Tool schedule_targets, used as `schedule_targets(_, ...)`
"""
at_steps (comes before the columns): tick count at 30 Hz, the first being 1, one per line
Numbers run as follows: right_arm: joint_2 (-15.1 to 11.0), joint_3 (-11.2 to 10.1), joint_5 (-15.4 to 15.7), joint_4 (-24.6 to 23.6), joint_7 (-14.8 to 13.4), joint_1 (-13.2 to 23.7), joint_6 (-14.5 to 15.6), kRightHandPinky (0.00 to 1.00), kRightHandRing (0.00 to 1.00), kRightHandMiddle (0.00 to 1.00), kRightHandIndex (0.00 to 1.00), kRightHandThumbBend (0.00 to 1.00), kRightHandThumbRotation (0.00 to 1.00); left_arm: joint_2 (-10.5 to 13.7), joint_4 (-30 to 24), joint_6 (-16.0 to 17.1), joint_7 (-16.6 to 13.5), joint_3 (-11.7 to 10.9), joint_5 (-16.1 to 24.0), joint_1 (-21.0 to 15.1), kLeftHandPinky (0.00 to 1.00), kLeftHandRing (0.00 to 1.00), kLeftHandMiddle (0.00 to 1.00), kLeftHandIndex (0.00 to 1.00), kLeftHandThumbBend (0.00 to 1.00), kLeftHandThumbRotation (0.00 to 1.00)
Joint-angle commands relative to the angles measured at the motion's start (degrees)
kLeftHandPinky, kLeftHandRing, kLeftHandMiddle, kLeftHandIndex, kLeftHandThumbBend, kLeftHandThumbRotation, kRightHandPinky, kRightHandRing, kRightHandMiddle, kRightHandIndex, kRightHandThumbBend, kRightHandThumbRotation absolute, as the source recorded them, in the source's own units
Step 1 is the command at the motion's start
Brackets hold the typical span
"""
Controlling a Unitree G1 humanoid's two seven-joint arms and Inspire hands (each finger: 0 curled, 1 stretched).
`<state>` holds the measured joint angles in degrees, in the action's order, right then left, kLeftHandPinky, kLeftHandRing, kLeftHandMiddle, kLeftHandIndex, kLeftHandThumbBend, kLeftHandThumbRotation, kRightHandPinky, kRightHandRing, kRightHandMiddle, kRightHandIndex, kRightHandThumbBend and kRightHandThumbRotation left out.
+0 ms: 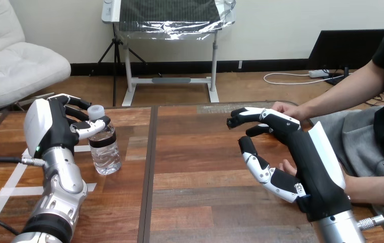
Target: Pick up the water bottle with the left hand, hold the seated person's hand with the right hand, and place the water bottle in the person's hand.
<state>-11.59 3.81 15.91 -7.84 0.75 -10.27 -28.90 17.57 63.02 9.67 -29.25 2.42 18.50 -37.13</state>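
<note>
A clear water bottle point(105, 154) with a white cap and a black label band stands upright on the wooden table point(200, 152) at the left. My left hand point(53, 126) is beside it on its left. The thumb point(91, 129) lies across the bottle's shoulder in front, and the fingers point(78, 105) reach round behind the neck. My right hand point(301, 152) hovers at the right with curved, partly open fingers and holds nothing. One of the person's hands point(287, 109) rests just behind its knuckles. The person's nearer hand point(288, 167) peeks out by its palm; whether they touch I cannot tell.
White tape marks point(7, 190) lie on the table near my left forearm. A dark seam point(149, 172) runs down the table between the bottle and my right hand. The person's forearms come in from the right edge.
</note>
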Motion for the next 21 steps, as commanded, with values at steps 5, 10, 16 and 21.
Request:
schedule_targets(5, -0.50, -0.47, -0.03, -2.32, 0.22, 2.76, -0.43, 0.64, 0.75, 0.74, 0.61, 0.22, 0.00, 0.03, -0.70, 2.11, -0.69, -0.10, -0.36, -1.36, 0.33, 0.40, 0.45, 0.51, 0.70, 0.00)
schedule_targets(10, -0.51, -0.48, 0.06, -2.51, 0.34, 2.79, -0.02, 0.64, 0.75, 0.74, 0.61, 0.23, 0.00, -0.29, -1.22, 2.01, -0.50, -0.42, -0.75, -1.11, 0.34, 0.40, 0.45, 0.51, 0.70, 0.00)
schedule_targets(16, -0.39, -0.52, 0.00, -2.79, 0.38, 2.66, 0.26, 0.64, 0.75, 0.74, 0.61, 0.23, 0.00, -0.67, -2.90, 1.95, -1.17, -0.12, -0.34, -0.16, 0.34, 0.41, 0.45, 0.51, 0.70, 0.00)
schedule_targets(21, -0.52, -0.64, -0.09, -2.48, 0.35, 2.81, -0.12, 0.64, 0.76, 0.74, 0.61, 0.23, 0.00, -0.65, -3.80, 1.10, -1.75, 0.88, 0.96, 0.45, 0.35, 0.42, 0.48, 0.52, 0.71, 0.00)
